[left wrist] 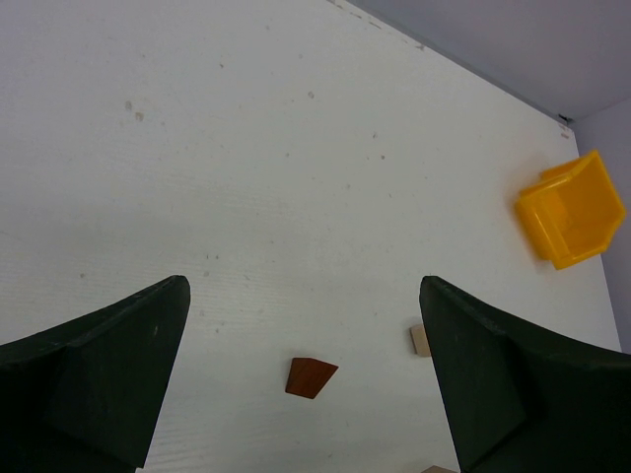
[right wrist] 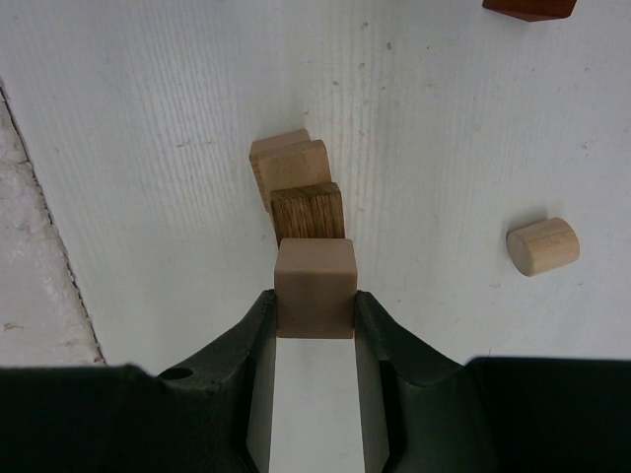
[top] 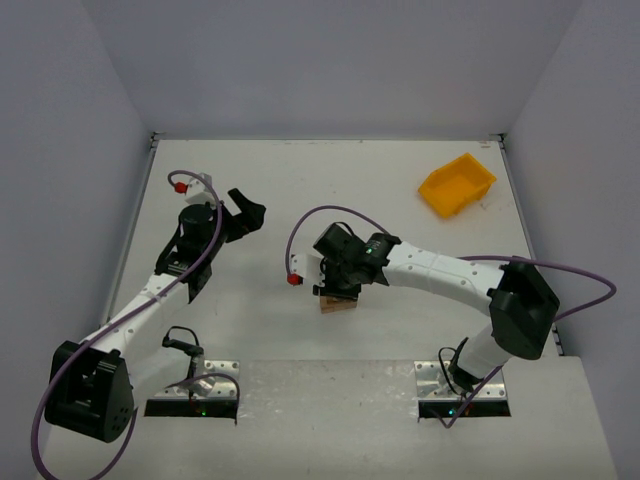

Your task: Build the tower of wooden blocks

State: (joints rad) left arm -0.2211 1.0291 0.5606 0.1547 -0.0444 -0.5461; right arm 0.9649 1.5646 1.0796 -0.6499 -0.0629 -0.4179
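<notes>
My right gripper (right wrist: 315, 304) is shut on a pale tan cube (right wrist: 315, 281), which I hold just over the wood block tower. The tower is a darker grained block (right wrist: 308, 211) on top of pale tan blocks (right wrist: 286, 161). Whether the cube touches the stack I cannot tell. From the top view, the stack (top: 337, 305) peeks out under the right gripper (top: 338, 285). A reddish-brown block (left wrist: 311, 376) lies on the table below my open left gripper (left wrist: 304, 291), whose fingers are empty. A small pale block (left wrist: 421, 340) lies to its right.
A short wooden cylinder (right wrist: 542, 246) lies right of the stack. The yellow bin (top: 456, 184) stands at the back right. The table's pale front strip (right wrist: 30, 296) lies well left of the stack in the right wrist view.
</notes>
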